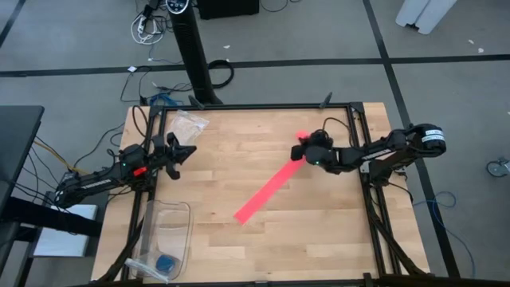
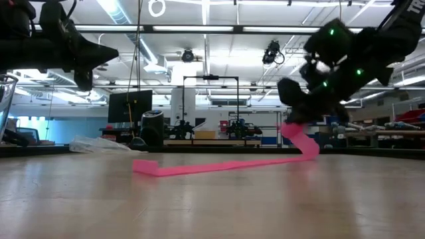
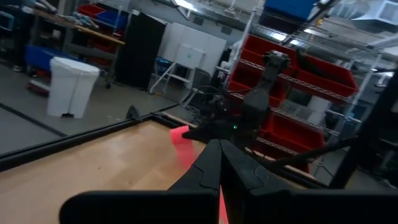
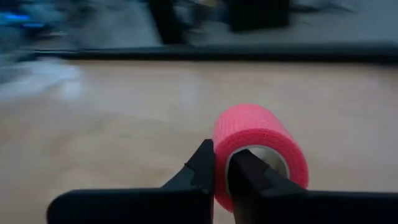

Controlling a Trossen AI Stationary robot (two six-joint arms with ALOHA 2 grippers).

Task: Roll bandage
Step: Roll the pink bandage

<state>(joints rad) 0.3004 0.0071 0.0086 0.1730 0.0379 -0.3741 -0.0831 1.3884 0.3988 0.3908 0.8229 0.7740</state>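
The bandage is a bright pink-red strip lying slantwise on the wooden table. Its near end is turned up a little. Its far end is curled into a small open loop, raised off the wood at my right gripper, which is shut on it. My left gripper hovers shut near the table's left edge, well clear of the strip, with nothing in it. My right gripper pinches the wall of the curled loop at the strip's far end, one finger outside the loop and one inside it. The fingers slant down from the table's right side. That end rises off the table; the length between the ends lies flat.
A clear plastic tub stands at the near left with a small blue object by it. A crumpled clear bag lies at the far left. Black frame rails edge the table.
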